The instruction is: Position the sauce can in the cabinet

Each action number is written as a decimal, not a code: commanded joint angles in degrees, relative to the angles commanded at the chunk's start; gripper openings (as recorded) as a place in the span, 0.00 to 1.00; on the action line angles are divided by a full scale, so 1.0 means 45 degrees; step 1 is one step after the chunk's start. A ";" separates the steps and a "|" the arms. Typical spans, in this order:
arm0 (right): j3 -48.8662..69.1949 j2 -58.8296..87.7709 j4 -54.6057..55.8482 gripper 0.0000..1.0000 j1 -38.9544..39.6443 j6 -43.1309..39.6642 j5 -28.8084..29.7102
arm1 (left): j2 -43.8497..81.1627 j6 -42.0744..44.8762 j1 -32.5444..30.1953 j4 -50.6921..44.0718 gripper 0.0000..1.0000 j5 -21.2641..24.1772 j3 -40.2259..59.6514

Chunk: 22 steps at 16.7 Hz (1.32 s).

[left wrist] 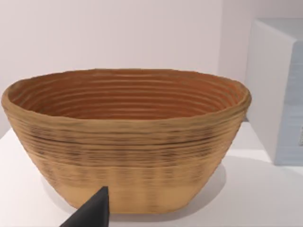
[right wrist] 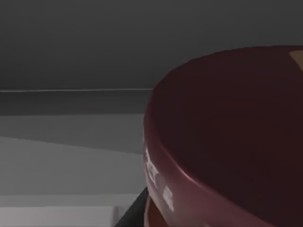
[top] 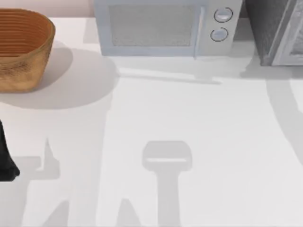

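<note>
**Can close under the right wrist camera, grey interior behind it; placement not confirmed**

Landmark for all positions: the white box-shaped microwave with two round knobs [top: 163,28], standing at the far edge of the pale tabletop [top: 189,109].

Left of the microwave stood a woven tan wicker basket, oval and open-topped [top: 21,49], apart from the microwave wall. Nearer than the basket, at the table's left edge and well left of the microwave, a black part of the left arm [top: 5,161] was parked. In the left wrist view the basket [left wrist: 125,142] faced the camera, with one dark fingertip of the left gripper [left wrist: 92,212] showing at the frame edge. Whether that gripper's fingers were apart or together could not be told.

Right of the microwave stood the large grey speckled cabinet with a pale framed door panel [top: 277,30], partly in view.

In the right wrist view, the dark maroon lid of the small round sauce can [right wrist: 227,137] sat very close to the camera, with flat dark grey surfaces [right wrist: 71,47] behind it. A dark edge beside the can may have been a finger of the right gripper, but its state could not be told.

Judgement: the grey surroundings suggest the can was at or inside the cabinet, so transport looked largely done. Left, as far as shown: confirm the can resting on the cabinet floor, release, withdraw the right arm.
</note>
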 joint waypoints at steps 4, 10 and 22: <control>0.2929 0.2032 -0.0774 0.00 0.0324 -0.0127 0.0268 | 0.0000 0.0000 0.0000 0.0000 1.00 0.0000 0.0000; 0.3820 0.2679 -0.1017 0.00 0.0447 -0.0169 0.0332 | 0.0000 0.0000 0.0000 0.0000 1.00 0.0000 0.0000; 0.7807 0.7719 -0.0441 0.00 -0.0300 -0.0155 -0.0298 | 0.0000 0.0000 0.0000 0.0000 1.00 0.0000 0.0000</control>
